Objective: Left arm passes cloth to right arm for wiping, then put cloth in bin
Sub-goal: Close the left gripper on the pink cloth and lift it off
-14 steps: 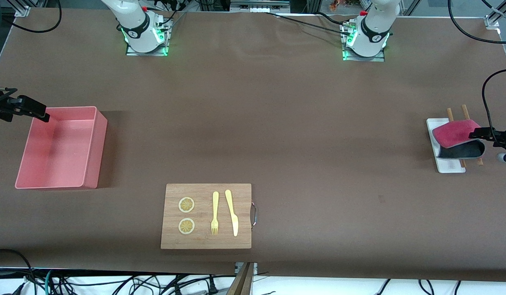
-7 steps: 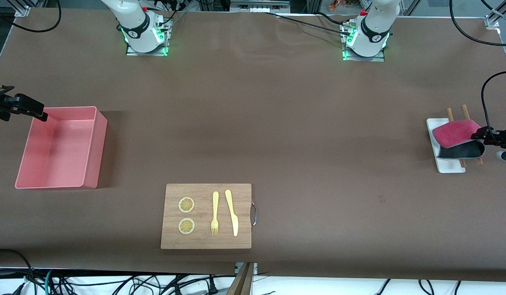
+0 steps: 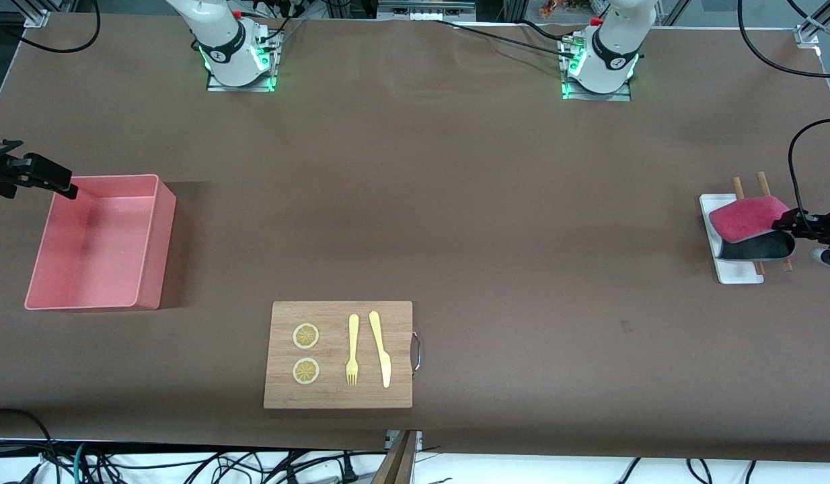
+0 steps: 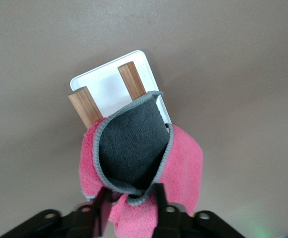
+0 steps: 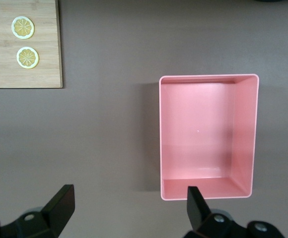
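Fuzzy cloth [image 4: 134, 148], smooth plastic bin [image 3: 102, 242], wooden cutting board [image 3: 395, 316], matt brown table [image 3: 455, 202].

Open table [image 3: 455, 202] across the centre. Obstacles: bin [image 3: 99, 242] near the right arm's edge, cutting board [image 3: 339, 355] at the near edge, tray [image 3: 728, 265] near the left arm's edge.

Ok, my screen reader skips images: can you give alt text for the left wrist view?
The left tool is closing on the folded cloth, pink outside and grey inside. Under it lie a white tray and two wooden sticks on the brown table.
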